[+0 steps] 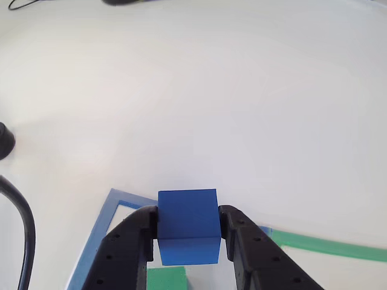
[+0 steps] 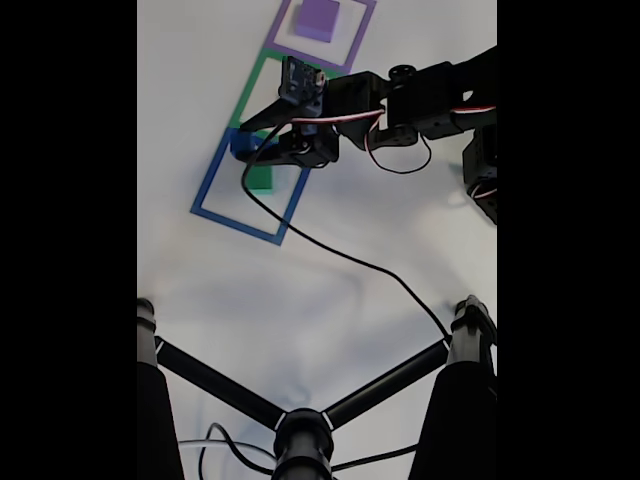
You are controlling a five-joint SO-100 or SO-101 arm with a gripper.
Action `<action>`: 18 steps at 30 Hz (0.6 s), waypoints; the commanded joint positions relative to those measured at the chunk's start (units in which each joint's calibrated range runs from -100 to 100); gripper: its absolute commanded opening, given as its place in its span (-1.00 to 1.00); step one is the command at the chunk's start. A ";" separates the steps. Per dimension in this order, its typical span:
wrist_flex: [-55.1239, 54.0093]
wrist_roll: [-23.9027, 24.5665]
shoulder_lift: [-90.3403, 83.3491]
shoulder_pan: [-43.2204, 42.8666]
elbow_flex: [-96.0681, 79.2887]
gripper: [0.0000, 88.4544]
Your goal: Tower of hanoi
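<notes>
My gripper (image 1: 188,229) is shut on the small blue cube (image 1: 187,225), one black finger pressed to each side, and holds it just above a green block (image 1: 167,278) whose top shows below it. In the fixed view the blue cube (image 2: 243,146) sits at the gripper (image 2: 247,143) tip, over the green block (image 2: 260,178) inside the blue tape square (image 2: 232,220). A purple block (image 2: 318,20) lies in the purple tape square (image 2: 350,55) at the top.
Blue tape (image 1: 100,226) and green tape (image 1: 329,246) lines mark the white table. A black cable (image 2: 340,255) trails from the arm across the table. Black tripod legs (image 2: 290,425) stand at the bottom of the fixed view.
</notes>
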State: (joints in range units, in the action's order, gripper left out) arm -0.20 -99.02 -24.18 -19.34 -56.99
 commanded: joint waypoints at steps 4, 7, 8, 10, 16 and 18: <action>40.14 3.62 -15.40 5.04 19.60 -0.95; 56.49 6.19 -15.72 8.55 31.59 -0.95; 60.70 7.29 -15.40 10.00 35.68 -0.95; 67.34 7.85 -14.84 12.59 42.13 -0.95; 84.17 5.27 -13.08 21.28 58.76 -0.96; 87.57 5.27 -12.36 23.65 62.67 -0.96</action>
State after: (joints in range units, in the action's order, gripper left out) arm 81.16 -92.95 -36.52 0.10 -3.57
